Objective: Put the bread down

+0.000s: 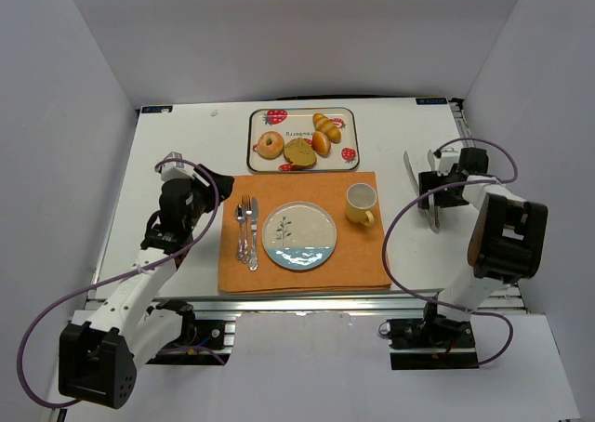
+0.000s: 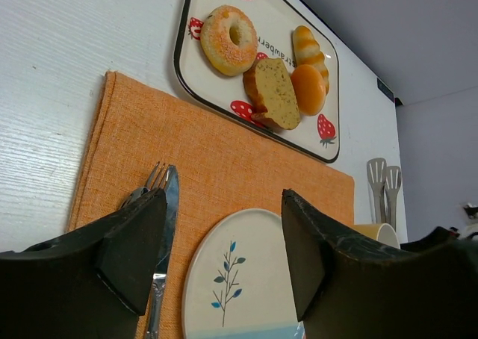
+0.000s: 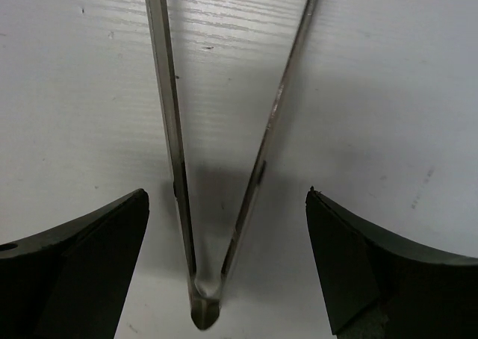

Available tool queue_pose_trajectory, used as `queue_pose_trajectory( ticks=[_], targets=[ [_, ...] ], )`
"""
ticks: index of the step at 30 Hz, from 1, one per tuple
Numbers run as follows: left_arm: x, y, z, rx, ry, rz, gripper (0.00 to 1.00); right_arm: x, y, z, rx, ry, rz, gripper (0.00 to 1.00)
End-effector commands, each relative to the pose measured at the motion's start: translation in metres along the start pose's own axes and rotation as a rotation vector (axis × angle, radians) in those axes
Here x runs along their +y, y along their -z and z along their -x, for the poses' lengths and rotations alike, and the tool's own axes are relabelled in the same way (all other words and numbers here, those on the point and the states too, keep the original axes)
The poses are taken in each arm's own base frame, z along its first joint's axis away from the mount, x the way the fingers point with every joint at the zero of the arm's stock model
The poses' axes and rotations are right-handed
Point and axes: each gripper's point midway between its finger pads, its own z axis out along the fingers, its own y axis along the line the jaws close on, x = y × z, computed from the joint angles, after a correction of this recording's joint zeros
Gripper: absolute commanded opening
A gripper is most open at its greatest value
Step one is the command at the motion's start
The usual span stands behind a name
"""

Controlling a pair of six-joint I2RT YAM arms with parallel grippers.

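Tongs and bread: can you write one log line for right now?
left gripper: open, by placemat | right gripper: open, astride tongs on table | bread: all on tray | plate: bare

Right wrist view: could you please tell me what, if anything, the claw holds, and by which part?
Nothing is held: the right claw is open, straddling the tongs near their hinge without touching them.

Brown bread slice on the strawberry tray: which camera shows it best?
The left wrist view: the brown bread slice sits close and large on the white strawberry-print tray. The top view shows it small, from above. The right wrist view misses it, showing only thin metal tongs.
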Motion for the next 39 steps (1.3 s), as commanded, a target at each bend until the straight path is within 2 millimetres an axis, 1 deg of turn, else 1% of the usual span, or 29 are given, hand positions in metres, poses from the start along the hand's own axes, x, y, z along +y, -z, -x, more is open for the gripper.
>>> queue_pose_trajectory(
  ticks=[1, 3, 6, 8, 12, 13, 15, 16, 17, 18, 19, 20, 21, 22, 23, 24, 25, 26, 27, 28, 29, 30, 31, 33, 34, 35, 36, 37, 39],
  targets=[
    [-0.001, 0.0, 0.0, -0.007, 0.003, -0.014, 0.72, -0.007, -0.014, 0.022, -0.023, -0.013, -0.061, 0.89],
    [0.001, 0.002, 0.0, -0.009, 0.005, -0.008, 0.72, -0.005, -0.023, 0.021, -0.008, -0.008, -0.065, 0.89],
    [0.003, 0.004, 0.0, -0.017, 0.006, -0.001, 0.72, -0.013, -0.033, 0.014, 0.027, -0.015, -0.108, 0.85],
    [0.004, 0.005, 0.0, -0.018, 0.008, 0.002, 0.72, -0.018, -0.037, 0.009, 0.048, -0.017, -0.134, 0.79],
    [0.005, 0.004, -0.001, -0.017, 0.008, 0.005, 0.72, -0.017, -0.045, 0.001, 0.063, -0.011, -0.122, 0.69],
    [0.004, 0.003, 0.0, -0.016, 0.008, 0.002, 0.72, -0.013, -0.046, 0.002, 0.063, -0.007, -0.098, 0.61],
    [0.004, 0.002, -0.001, -0.009, 0.004, 0.003, 0.72, -0.006, -0.05, 0.001, 0.066, -0.003, -0.052, 0.52],
    [0.003, 0.001, 0.0, -0.01, 0.003, 0.002, 0.72, -0.004, -0.05, 0.0, 0.073, 0.001, -0.038, 0.43],
    [0.002, 0.001, 0.001, -0.011, 0.003, -0.001, 0.72, -0.002, -0.05, -0.001, 0.078, 0.008, -0.024, 0.38],
    [0.002, 0.001, 0.001, -0.011, 0.0, 0.001, 0.72, 0.002, -0.049, 0.0, 0.077, 0.01, -0.001, 0.29],
    [0.001, 0.001, 0.001, -0.012, 0.0, 0.0, 0.72, 0.005, -0.047, -0.002, 0.085, 0.012, 0.013, 0.23],
    [0.001, 0.001, 0.002, -0.013, -0.001, 0.001, 0.72, 0.006, -0.044, 0.002, 0.079, 0.027, 0.023, 0.19],
    [0.0, 0.002, 0.002, -0.014, -0.002, -0.002, 0.72, 0.01, -0.038, 0.01, 0.053, 0.04, 0.044, 0.11],
    [0.001, 0.002, 0.003, -0.015, -0.001, 0.001, 0.72, 0.013, -0.032, 0.014, 0.047, 0.05, 0.061, 0.08],
    [0.001, 0.003, 0.003, -0.017, -0.002, -0.001, 0.72, 0.018, -0.02, 0.032, -0.005, 0.088, 0.093, 0.05],
    [0.001, 0.003, 0.003, -0.018, 0.0, 0.0, 0.72, 0.025, -0.012, 0.037, -0.008, 0.101, 0.125, 0.04],
    [0.001, 0.003, 0.003, -0.02, 0.002, -0.001, 0.72, 0.027, -0.005, 0.053, -0.053, 0.12, 0.139, 0.04],
    [0.0, 0.003, 0.003, -0.021, 0.004, -0.004, 0.73, 0.035, 0.013, 0.074, -0.09, 0.17, 0.169, 0.04],
    [0.0, 0.003, 0.004, -0.022, 0.004, -0.008, 0.73, 0.048, 0.023, 0.085, -0.12, 0.188, 0.232, 0.08],
    [0.0, 0.002, 0.003, -0.02, 0.005, -0.008, 0.72, 0.054, 0.031, 0.097, -0.144, 0.206, 0.244, 0.12],
    [-0.001, 0.002, 0.004, -0.022, 0.007, -0.01, 0.72, 0.07, 0.039, 0.104, -0.149, 0.228, 0.275, 0.15],
    [-0.002, 0.002, 0.003, -0.02, 0.008, -0.014, 0.72, 0.08, 0.051, 0.123, -0.187, 0.254, 0.304, 0.22],
    [-0.002, 0.001, 0.003, -0.02, 0.009, -0.014, 0.72, 0.097, 0.057, 0.132, -0.196, 0.281, 0.335, 0.25],
    [-0.003, 0.0, 0.003, -0.02, 0.011, -0.019, 0.73, 0.118, 0.069, 0.149, -0.22, 0.293, 0.377, 0.28],
    [-0.003, 0.0, 0.003, -0.02, 0.011, -0.016, 0.72, 0.123, 0.072, 0.155, -0.23, 0.293, 0.387, 0.28],
    [-0.003, 0.001, 0.004, -0.022, 0.012, -0.018, 0.72, 0.148, 0.073, 0.159, -0.23, 0.318, 0.432, 0.29],
    [-0.003, 0.001, 0.005, -0.023, 0.012, -0.017, 0.72, 0.158, 0.079, 0.168, -0.25, 0.32, 0.461, 0.29],
    [-0.003, 0.002, 0.005, -0.024, 0.012, -0.016, 0.72, 0.167, 0.082, 0.172, -0.247, 0.301, 0.483, 0.3],
    [-0.004, 0.005, 0.006, -0.03, 0.012, -0.017, 0.72, 0.196, 0.077, 0.175, -0.216, 0.297, 0.56, 0.32]
  ],
)
